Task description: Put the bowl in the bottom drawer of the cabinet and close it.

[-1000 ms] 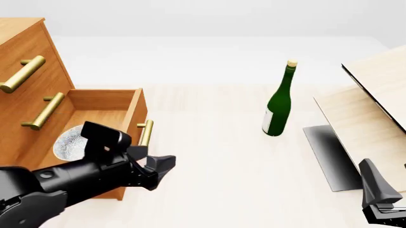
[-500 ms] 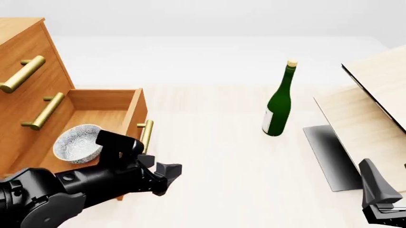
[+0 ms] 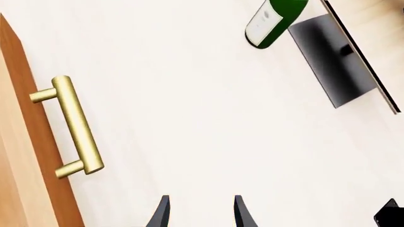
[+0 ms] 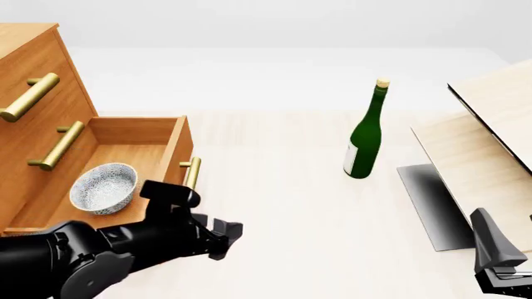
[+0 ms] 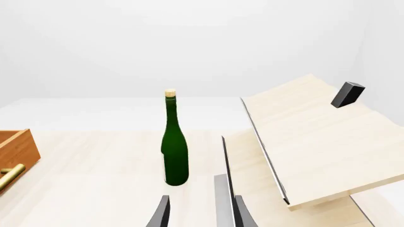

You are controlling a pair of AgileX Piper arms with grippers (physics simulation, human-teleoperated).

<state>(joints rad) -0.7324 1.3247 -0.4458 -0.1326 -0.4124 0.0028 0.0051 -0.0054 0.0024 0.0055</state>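
The left gripper [image 4: 223, 237] has its jaws slightly parted and holds nothing; in the left wrist view its two dark fingertips [image 3: 161, 215] frame only bare tabletop. It hangs just in front of the bottom drawer [image 4: 176, 149], a little out from the brass handle [image 3: 77, 133] on the drawer's front panel. The drawer is pulled well out of the cabinet [image 4: 33, 68], and the bowl [image 4: 103, 188] sits upright on its floor, touching neither arm.

So what remains to handle is the drawer. It looks like stiff wood on a straight slide, probably light with only one small bowl inside, so a steady push should send it home. The flat front panel beside the handle is the better place to press; the round metal bar could let the fingers slip off. A hard shove might jolt the bowl, which looks like breakable ceramic.

The right gripper [image 5: 197, 215] rests far off near the pale wood panel structure [image 4: 490, 134]; its jaws seem somewhat open and empty, though only the tips show.
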